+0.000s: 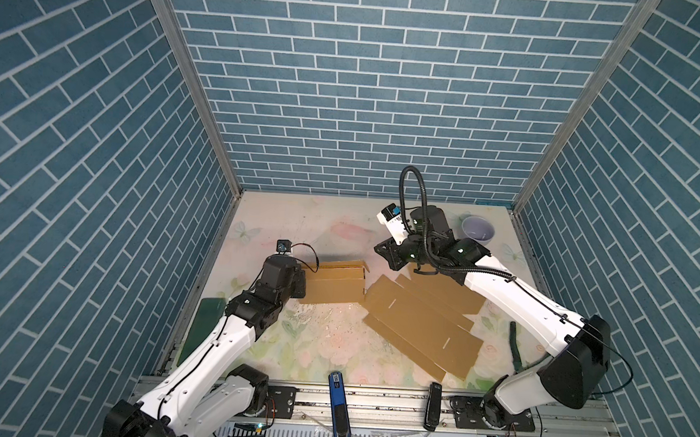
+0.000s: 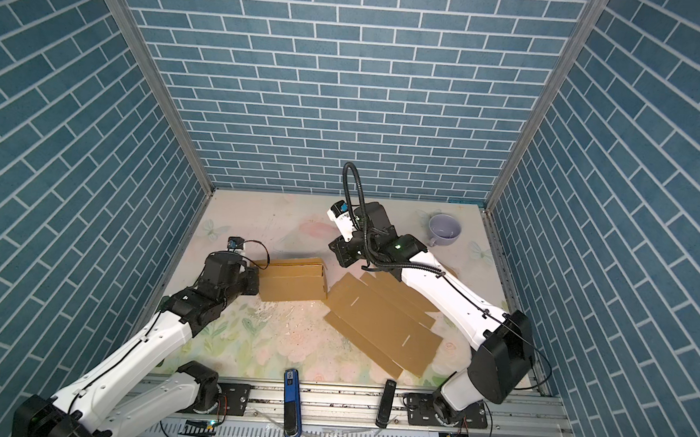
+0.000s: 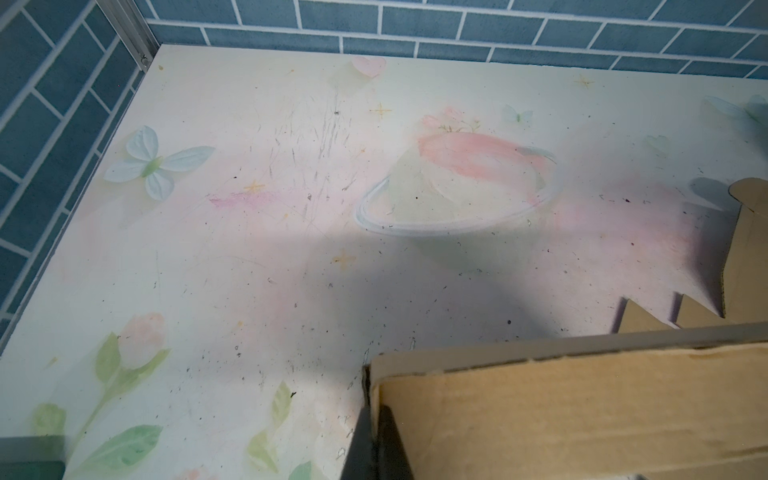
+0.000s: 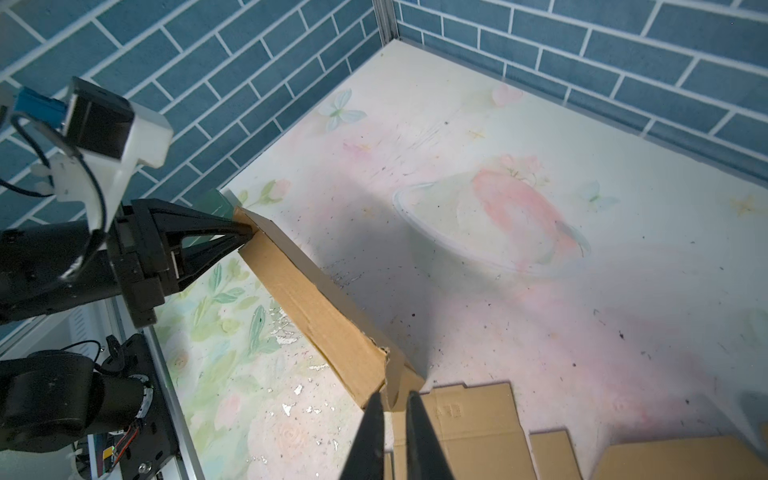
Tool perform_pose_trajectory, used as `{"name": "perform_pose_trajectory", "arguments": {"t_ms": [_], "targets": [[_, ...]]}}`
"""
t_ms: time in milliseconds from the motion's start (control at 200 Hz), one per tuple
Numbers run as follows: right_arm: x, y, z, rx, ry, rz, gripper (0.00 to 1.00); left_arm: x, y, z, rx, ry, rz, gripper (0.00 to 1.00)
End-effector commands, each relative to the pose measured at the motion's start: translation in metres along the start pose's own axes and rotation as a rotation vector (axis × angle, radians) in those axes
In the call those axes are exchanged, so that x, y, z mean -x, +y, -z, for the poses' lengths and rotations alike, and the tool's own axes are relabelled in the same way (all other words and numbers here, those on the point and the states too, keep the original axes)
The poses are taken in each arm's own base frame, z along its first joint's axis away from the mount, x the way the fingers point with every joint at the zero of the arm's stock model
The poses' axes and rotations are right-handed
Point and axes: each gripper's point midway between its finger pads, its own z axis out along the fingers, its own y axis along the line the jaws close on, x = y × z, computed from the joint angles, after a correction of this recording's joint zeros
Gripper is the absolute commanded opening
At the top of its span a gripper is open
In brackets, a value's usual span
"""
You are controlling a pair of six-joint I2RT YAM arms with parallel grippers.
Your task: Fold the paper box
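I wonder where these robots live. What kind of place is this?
Probably a robot practice booth, not a home: brick-print walls, a left arm and right arm bolted to a rail, and a half-folded paper box.

The paper box (image 4: 316,307) stands as a long raised cardboard wall on the desk (image 4: 540,311). The right tool (image 4: 392,399) is moving toward its ragged near corner, jaws nearly together. At the box's far end the left tool (image 4: 248,232) pinches the top corner with its tips met, and just beside the box's near end flat cardboard (image 4: 478,419) lies on the desk.
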Motion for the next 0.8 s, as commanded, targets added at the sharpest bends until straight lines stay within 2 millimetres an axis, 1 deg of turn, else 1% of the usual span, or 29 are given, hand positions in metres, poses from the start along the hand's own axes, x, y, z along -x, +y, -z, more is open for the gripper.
{"name": "perform_pose_trajectory", "arguments": {"t_ms": [0, 225, 455, 685, 795], "targets": [[-0.035, -0.005, -0.014, -0.069, 0.159, -0.085, 0.13, -0.019, 0.004, -0.002, 0.018, 0.056, -0.015, 0.0], [-0.036, 0.001, -0.03, -0.063, 0.176, -0.111, 0.14, -0.019, 0.004, -0.001, 0.014, 0.054, -0.013, 0.0], [-0.038, -0.002, -0.046, -0.062, 0.188, -0.121, 0.15, -0.018, 0.002, -0.003, 0.008, 0.056, -0.013, 0.0], [-0.032, 0.003, -0.051, -0.034, 0.177, -0.131, 0.14, -0.018, 0.0, -0.003, 0.003, 0.058, -0.015, 0.0], [-0.031, 0.004, -0.048, -0.035, 0.174, -0.127, 0.15, -0.018, -0.001, -0.003, 0.0, 0.058, -0.015, 0.0]]}}
